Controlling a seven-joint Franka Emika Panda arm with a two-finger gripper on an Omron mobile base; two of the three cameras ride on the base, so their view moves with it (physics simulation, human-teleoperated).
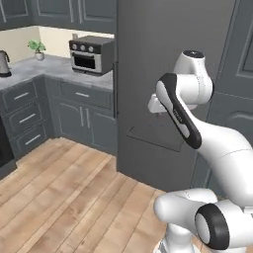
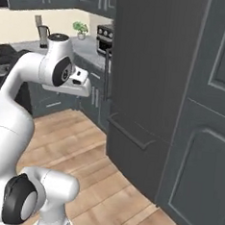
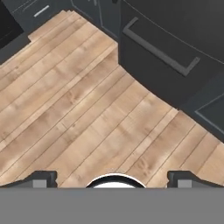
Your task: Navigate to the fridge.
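The fridge [image 1: 163,74] is a tall dark charcoal box straight ahead and close, with a vertical bar handle [image 1: 115,89] on its left edge and a horizontal lower bar handle [image 1: 153,139]. In the right base view the fridge [image 2: 153,60] stands just right of my arm. My hand [image 2: 81,82] hangs folded in front of it, well above the floor. In the hand view the gripper [image 3: 113,178] looks down at the wooden floor with its fingertips [image 3: 43,178] far apart, open and holding nothing. The fridge's lower drawer [image 3: 175,39] sits at the upper right there.
Blue-grey counter cabinets [image 1: 81,111] run left of the fridge, carrying a toaster oven [image 1: 91,54], a small plant [image 1: 38,49] and a kettle [image 1: 4,63]. A tall panelled cabinet [image 2: 208,142] adjoins the fridge on the right. Open wooden floor [image 1: 64,197] lies to the left.
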